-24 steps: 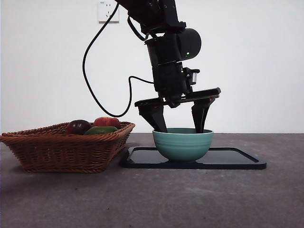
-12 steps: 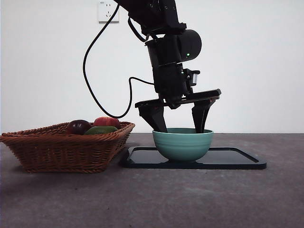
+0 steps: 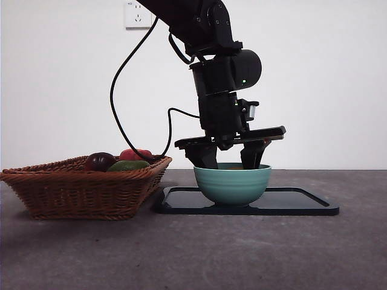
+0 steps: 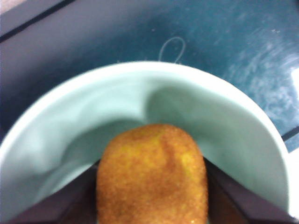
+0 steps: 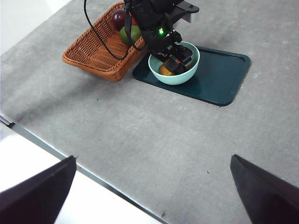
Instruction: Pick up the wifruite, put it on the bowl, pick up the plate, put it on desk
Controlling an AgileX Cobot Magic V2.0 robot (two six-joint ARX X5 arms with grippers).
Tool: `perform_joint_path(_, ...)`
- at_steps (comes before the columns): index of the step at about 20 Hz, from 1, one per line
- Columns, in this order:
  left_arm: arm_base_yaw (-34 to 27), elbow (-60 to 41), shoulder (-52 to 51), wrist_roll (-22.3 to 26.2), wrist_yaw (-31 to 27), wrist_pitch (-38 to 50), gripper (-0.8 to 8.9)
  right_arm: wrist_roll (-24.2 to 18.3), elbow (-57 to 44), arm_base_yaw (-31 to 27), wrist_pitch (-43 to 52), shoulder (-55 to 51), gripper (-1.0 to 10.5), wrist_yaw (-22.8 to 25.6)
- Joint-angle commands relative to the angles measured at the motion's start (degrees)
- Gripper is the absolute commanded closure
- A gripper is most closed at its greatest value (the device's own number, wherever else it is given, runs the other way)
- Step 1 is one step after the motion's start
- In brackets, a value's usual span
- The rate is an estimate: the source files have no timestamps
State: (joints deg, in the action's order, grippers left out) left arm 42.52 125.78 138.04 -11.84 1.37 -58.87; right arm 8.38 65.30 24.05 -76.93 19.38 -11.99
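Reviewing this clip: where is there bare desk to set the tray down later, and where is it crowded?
Bare desk stretches wide in front of the basket and tray, toward the right gripper, which hangs open. The tray's end away from the basket is also bare. It is crowded where basket and tray meet: the left gripper reaches into the bowl around the wifruite.
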Motion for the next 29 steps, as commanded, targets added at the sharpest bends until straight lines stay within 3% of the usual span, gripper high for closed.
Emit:
perform_joint_path(1, 0.63, 3.3, 1.62, 0.48, -0.33, -0.26, 6.32, -0.02, 0.52, 0.42, -4.31, 0.22, 3.3, -0.07)
perform_joint_path(4, 0.63, 8.28, 1.6, 0.46, -0.33, -4.15, 6.32, -0.04, 0.52, 0.42, -4.31, 0.22, 3.3, -0.04)
perform_joint_path(11, 0.72, 28.44, 1.6, 1.4, -0.37, -24.83, 6.32, -0.09, 0.52, 0.42, -4.31, 0.22, 3.3, -0.02)
perform_joint_path(15, 1.11, 29.94, -3.21, 1.84, -0.13, -26.1, 6.32, -0.09, 0.52, 0.42, -4.31, 0.22, 3.3, -0.02)
perform_joint_path(19, 1.14, 23.61, -14.1, 0.9, -0.13, -26.29, 6.33, -0.09, 0.52, 0.42, -4.31, 0.22, 3.3, 0.0)
perform_joint_path(25, -2.95, 1.01, -33.62, 0.22, -0.17, -26.27, 6.32, -0.22, 0.52, 0.42, -4.31, 0.22, 3.3, 0.04)
perform_joint_path(29, -7.32, -11.85, -41.4, 0.2, -0.2, -26.25, 6.32, -0.11, 0.52, 0.42, -4.31, 0.22, 3.3, 0.02)
